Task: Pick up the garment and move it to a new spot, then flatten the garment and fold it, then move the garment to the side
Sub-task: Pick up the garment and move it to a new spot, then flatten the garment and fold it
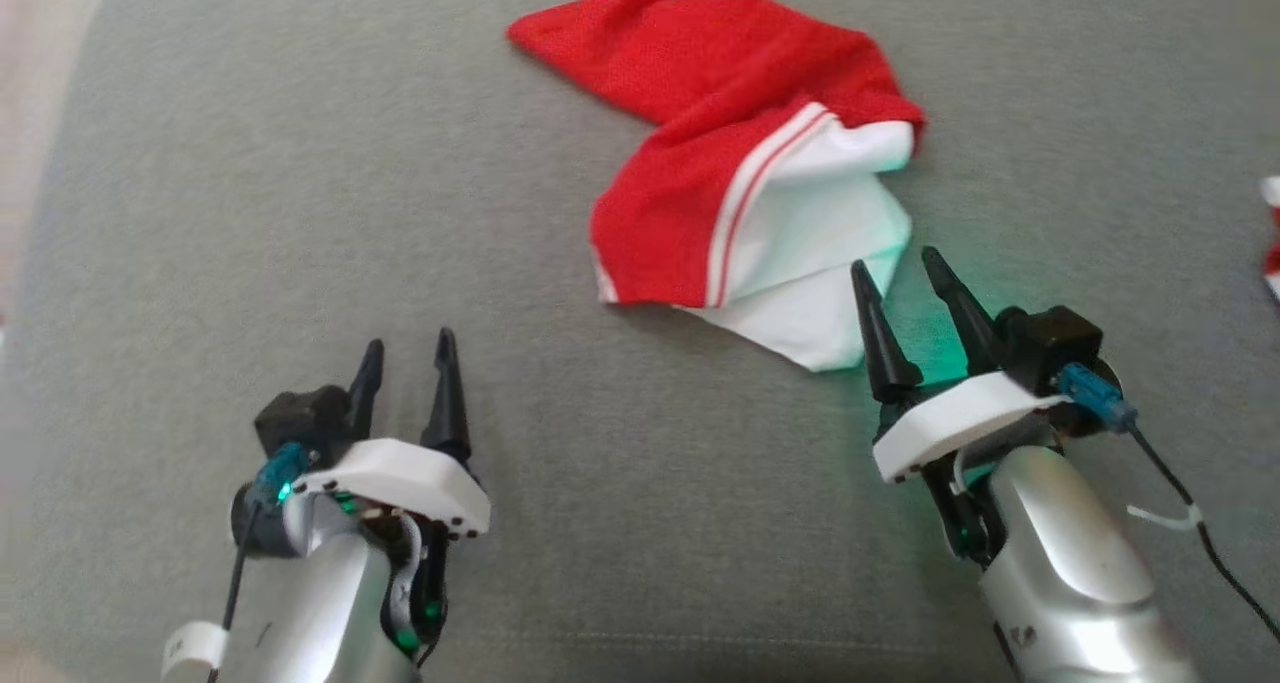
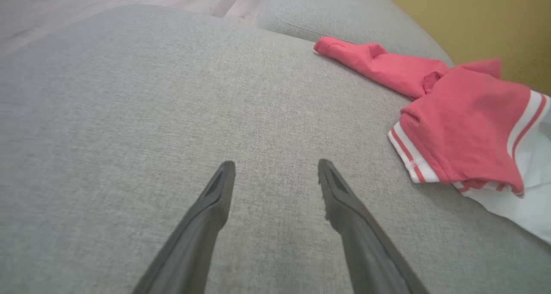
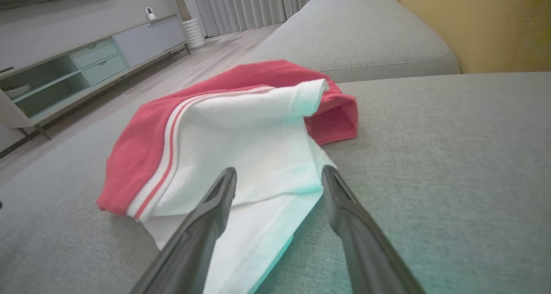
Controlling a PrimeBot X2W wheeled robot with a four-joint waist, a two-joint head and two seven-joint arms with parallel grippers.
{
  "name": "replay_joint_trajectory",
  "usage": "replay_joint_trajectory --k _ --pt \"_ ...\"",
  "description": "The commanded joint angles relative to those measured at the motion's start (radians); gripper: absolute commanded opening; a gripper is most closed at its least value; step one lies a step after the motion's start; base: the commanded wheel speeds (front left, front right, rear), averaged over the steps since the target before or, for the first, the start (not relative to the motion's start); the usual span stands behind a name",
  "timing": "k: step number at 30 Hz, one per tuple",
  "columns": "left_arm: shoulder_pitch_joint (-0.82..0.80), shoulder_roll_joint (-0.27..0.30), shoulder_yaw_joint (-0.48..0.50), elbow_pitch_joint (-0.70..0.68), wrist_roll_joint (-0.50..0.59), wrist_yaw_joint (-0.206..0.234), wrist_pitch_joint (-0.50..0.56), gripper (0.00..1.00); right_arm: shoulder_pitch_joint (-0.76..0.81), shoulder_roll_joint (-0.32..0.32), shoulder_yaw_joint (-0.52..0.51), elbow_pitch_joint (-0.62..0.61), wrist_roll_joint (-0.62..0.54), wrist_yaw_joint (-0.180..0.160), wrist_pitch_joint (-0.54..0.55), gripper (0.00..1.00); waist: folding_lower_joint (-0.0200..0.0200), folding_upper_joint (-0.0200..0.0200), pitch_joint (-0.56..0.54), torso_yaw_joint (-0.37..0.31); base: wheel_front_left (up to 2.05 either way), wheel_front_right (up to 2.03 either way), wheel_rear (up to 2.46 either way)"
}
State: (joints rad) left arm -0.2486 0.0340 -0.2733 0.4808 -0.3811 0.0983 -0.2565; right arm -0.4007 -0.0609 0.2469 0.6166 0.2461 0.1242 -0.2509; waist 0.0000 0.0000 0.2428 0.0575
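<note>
The garment [image 1: 740, 153], a red mesh jersey with white panels and red-and-white striped trim, lies crumpled on the grey sofa cushion [image 1: 300, 183], upper middle of the head view. My right gripper [image 1: 896, 259] is open at the jersey's lower right corner, its fingertips over the white panel's edge [image 3: 275, 186]. My left gripper [image 1: 408, 341] is open over bare cushion at the lower left, well apart from the jersey. In the left wrist view the garment [image 2: 456, 113] sits to the right of the spread fingers [image 2: 221, 186].
A red-and-white scrap [image 1: 1272, 233] shows at the head view's right edge. A second sofa cushion [image 3: 357, 31] and a yellow wall [image 3: 473, 23] lie beyond. A low cabinet [image 3: 82, 66] and wooden floor [image 3: 215, 53] are past the sofa's edge.
</note>
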Motion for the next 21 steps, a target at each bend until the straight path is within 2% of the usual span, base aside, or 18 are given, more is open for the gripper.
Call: replay_joint_trajectory --k 1,6,15,21 --pt "-0.016 0.016 0.023 -0.036 -0.004 0.008 -0.005 1.00 -0.031 0.011 0.010 -0.016 0.003 0.007 -0.011 1.00 0.0000 0.0000 0.011 0.040 0.00 0.00 0.00" --pt "-0.016 0.016 0.009 -0.054 -0.008 0.015 -0.005 1.00 -0.062 0.011 -0.041 0.050 -0.007 0.007 -0.011 1.00 0.0000 0.0000 0.027 0.075 0.00 0.00 0.00" --pt "-0.020 0.016 0.004 -0.065 -0.008 0.021 -0.005 1.00 -0.091 0.011 -0.103 0.105 -0.041 0.007 -0.011 1.00 0.0000 0.0000 0.046 0.087 0.00 0.00 0.00" --pt "-0.028 0.016 -0.001 -0.068 -0.013 0.023 -0.005 1.00 -0.093 0.011 -0.078 0.093 -0.034 0.007 -0.011 1.00 0.0000 0.0000 0.050 0.083 0.00 0.00 0.00"
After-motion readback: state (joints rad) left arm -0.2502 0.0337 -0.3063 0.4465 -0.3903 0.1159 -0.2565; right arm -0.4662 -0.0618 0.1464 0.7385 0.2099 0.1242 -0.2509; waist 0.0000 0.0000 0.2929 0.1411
